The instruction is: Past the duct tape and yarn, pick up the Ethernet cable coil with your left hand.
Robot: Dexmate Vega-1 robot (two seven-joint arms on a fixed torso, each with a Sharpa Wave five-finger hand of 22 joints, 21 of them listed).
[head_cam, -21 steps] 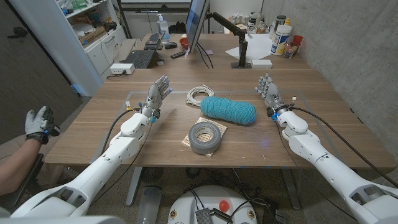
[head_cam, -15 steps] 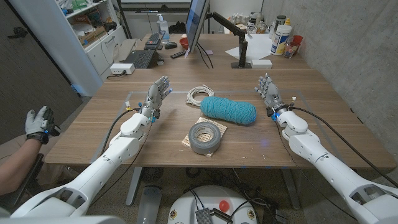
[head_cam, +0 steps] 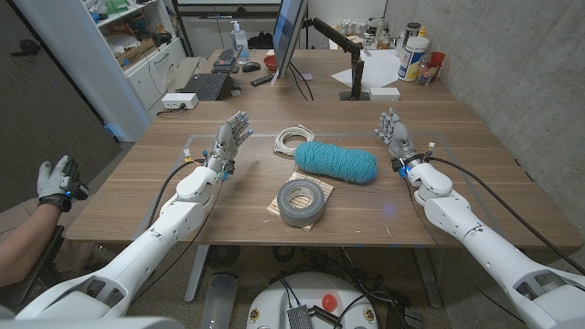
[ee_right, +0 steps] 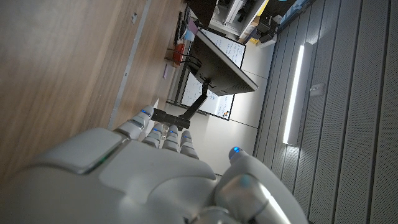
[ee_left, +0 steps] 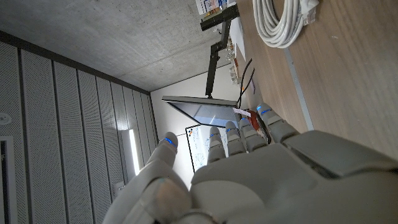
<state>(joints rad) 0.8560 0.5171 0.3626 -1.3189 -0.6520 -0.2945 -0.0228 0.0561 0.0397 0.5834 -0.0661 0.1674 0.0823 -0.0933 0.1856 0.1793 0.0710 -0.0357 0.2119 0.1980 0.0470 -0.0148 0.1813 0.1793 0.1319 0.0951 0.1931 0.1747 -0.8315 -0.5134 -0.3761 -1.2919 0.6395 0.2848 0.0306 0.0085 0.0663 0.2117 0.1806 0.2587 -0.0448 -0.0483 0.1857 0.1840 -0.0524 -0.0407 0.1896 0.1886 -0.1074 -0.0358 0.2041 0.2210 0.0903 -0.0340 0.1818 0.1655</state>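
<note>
Now | one Ethernet cable coil [head_cam: 293, 137] (white) | one yarn [head_cam: 335, 163] | one duct tape [head_cam: 303, 202]

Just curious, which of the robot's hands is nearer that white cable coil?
Left. The left hand stands just beside the cable coil; the right hand is farther, across the table.

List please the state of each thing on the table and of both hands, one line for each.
Ethernet cable: coiled, lying on the table, not held.
Yarn: wound in a skein, lying on its side.
Duct tape: roll lying flat, hole facing up.
Left hand: open, holding nothing, beside the cable.
Right hand: open, holding nothing.
</note>
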